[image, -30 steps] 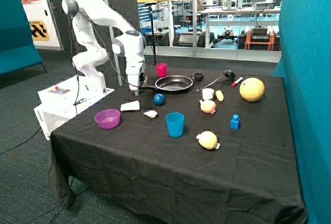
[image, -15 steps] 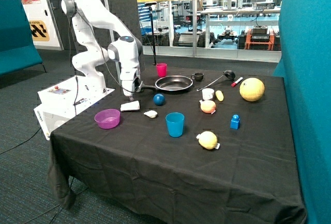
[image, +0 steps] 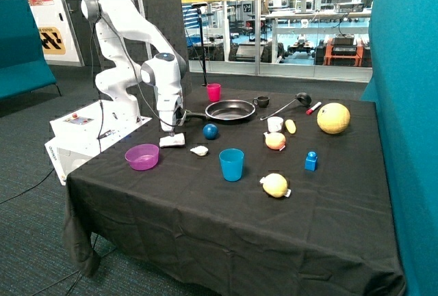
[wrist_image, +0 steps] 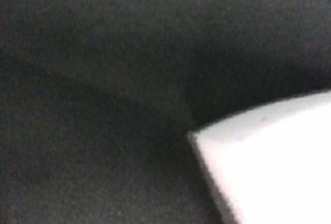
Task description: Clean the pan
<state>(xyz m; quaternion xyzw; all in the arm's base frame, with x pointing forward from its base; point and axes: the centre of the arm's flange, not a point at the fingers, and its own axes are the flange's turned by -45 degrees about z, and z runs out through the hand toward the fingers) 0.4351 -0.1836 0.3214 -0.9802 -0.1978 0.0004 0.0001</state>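
Observation:
The black pan (image: 230, 110) stands at the back of the black tablecloth (image: 205, 207), its thin handle (image: 195, 115) pointing toward the arm. A flat white sponge-like pad (image: 172, 141) lies in front of the handle's end, between the purple bowl and the blue ball. My gripper (image: 169, 130) hangs just over the pad's far edge, low above the cloth. The wrist view shows only black cloth and one white corner of the pad (wrist_image: 269, 167) very close. The pan looks empty.
A pink cup (image: 214, 91) stands behind the pan. A blue ball (image: 210, 131), a small white object (image: 199, 150), a purple bowl (image: 142, 156) and a blue cup (image: 231, 164) lie near the pad. A black ladle (image: 284, 106), fruit and a blue brick (image: 311, 160) lie beyond.
The gripper has moved away from the pan's handle toward the table's front edge and come down over the white pad. The pan and the other things have not moved.

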